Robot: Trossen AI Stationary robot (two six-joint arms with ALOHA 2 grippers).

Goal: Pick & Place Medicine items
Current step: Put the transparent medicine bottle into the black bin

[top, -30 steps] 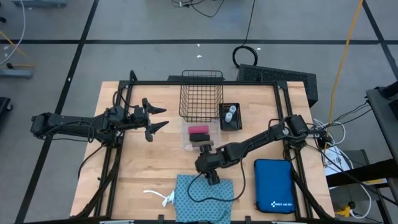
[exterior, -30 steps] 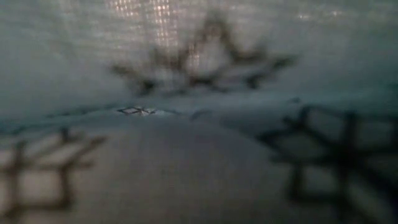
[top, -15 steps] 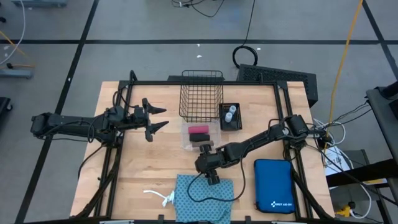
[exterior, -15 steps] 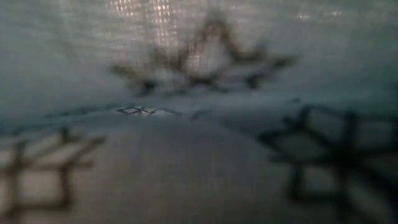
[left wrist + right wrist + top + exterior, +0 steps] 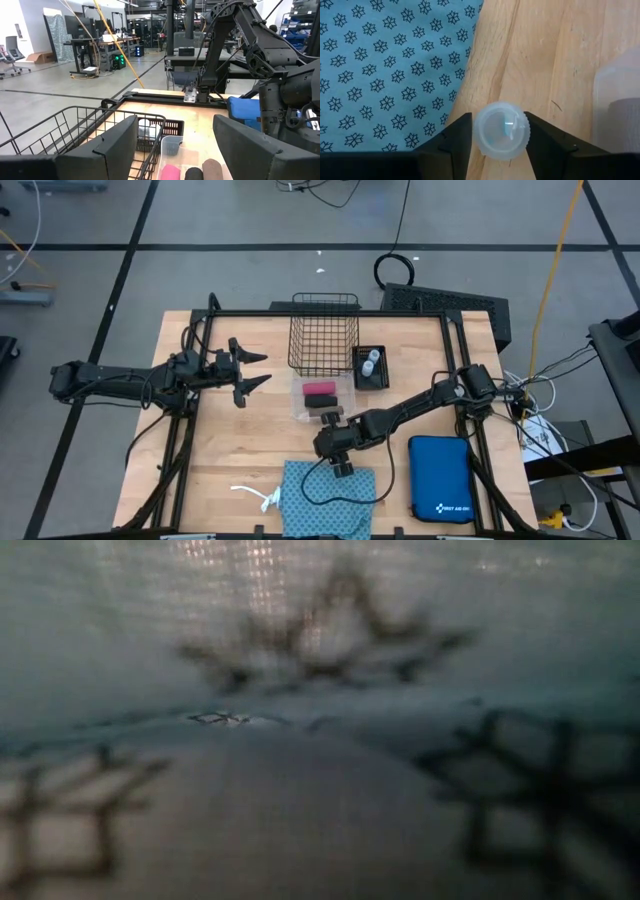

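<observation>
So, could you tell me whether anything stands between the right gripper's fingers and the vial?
Nothing visible does. In the right wrist view the white-capped vial sits directly between the right gripper's fingers, beside the teal cloth, on bare table.

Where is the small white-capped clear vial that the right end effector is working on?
In the right wrist view, the small white-capped clear vial sits between the right end effector fingers, on bare wood beside the teal patterned cloth.

- The low view is filled by blurred teal patterned cloth (image 5: 320, 790); nothing else shows.
- In the high view the right gripper (image 5: 343, 467) hides the vial (image 5: 501, 131).
- The wire basket (image 5: 75, 135) is cut off by the picture's edge.
</observation>
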